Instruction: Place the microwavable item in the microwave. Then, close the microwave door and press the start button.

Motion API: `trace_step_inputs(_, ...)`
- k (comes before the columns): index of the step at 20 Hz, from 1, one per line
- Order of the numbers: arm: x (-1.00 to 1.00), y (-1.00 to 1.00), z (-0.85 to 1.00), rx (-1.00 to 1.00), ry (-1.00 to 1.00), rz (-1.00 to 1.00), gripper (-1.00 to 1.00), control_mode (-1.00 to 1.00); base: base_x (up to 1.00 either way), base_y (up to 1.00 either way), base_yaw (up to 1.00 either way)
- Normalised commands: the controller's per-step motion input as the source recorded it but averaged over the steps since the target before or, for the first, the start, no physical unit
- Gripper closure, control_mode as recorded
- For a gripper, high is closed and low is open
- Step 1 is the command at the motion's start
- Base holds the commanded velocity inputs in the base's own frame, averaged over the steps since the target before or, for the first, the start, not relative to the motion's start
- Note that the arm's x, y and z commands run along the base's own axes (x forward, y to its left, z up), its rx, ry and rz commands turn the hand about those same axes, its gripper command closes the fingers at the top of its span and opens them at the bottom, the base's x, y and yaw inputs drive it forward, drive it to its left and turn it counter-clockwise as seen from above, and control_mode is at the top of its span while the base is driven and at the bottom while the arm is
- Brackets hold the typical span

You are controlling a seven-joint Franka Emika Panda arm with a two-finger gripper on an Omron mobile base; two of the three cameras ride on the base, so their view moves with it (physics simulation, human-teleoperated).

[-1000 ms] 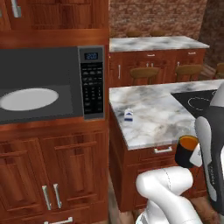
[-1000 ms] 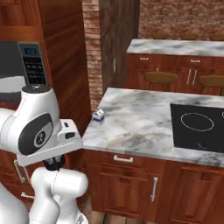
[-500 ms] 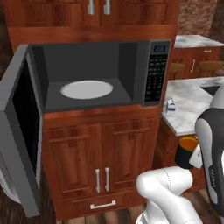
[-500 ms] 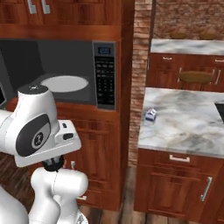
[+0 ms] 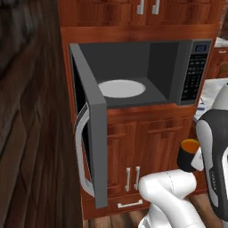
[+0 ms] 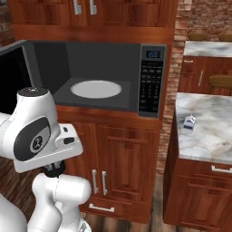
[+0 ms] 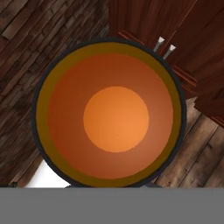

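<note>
One mug (image 5: 190,154), black with an orange inside, hangs low at 4 o'clock in the left base view, beside the arm and below the microwave (image 5: 147,73). The hand view looks straight down into it, so I judge the gripper clenched on the mug, though its fingers are hidden. To do this step well, the mug should rise above the cavity floor, stay upright, go in toward the turntable (image 5: 121,88) at 12 o'clock and be set down gently (near its middle seems safest). The door (image 5: 89,129) stands wide open at 9 o'clock, clear of that path. A carton (image 6: 189,122) sits on the counter (image 6: 213,136) at 3 o'clock in the right base view, well apart. The cabinet front under the microwave is what the mug could strike.
</note>
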Motion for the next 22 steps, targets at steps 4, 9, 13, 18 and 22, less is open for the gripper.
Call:
trace_step_inputs(4,0.00,0.00,0.00,0.00,0.00,0.00,1.00,1.00,0.18,0.13,0.01)
trace_step_inputs(9,0.00,0.00,0.00,0.00,0.00,0.00,1.00,1.00,0.23,0.05,0.01)
trace_step_inputs(13,0.00,0.00,0.00,0.00,0.00,0.00,1.00,1.00,0.35,0.01,0.01)
trace_step_inputs(18,0.00,0.00,0.00,0.00,0.00,0.00,1.00,1.00,0.15,0.00,0.02)
trace_step_inputs(22,0.00,0.00,0.00,0.00,0.00,0.00,1.00,1.00,0.00,0.00,0.02)
